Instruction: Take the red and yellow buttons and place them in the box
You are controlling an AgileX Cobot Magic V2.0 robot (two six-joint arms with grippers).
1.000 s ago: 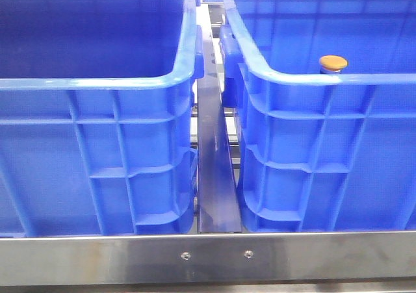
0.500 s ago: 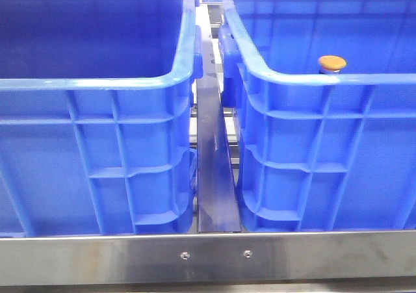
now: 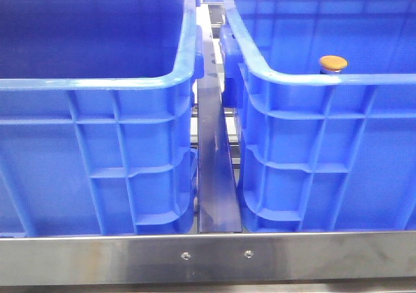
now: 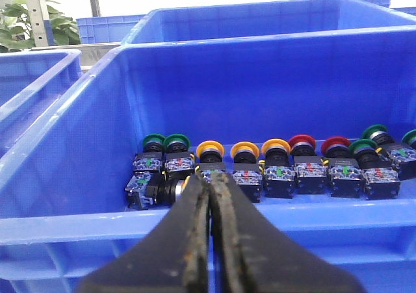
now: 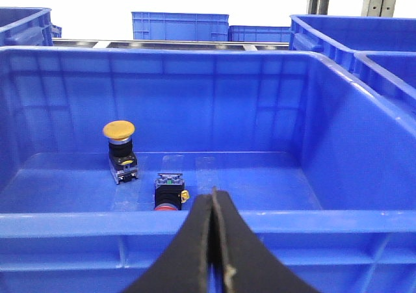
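My left gripper (image 4: pixel 209 176) and right gripper (image 5: pixel 213 192) jaws pressed together, empty, right crate (image 5: pixel 338 137) holding upright yellow button (image 5: pixel 119 131), toppled, seemingly red button (image 5: pixel 168 190), left crate (image 4: pixel 91 117) holding button row (image 4: pixel 273 166)

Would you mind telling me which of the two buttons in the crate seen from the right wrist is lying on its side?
The red button, nearer the right gripper; the yellow button stands upright, cap on top.

Left pincer (image 4: pixel 209 182) and right pincer (image 5: pixel 213 199) both closed, holding nothing.
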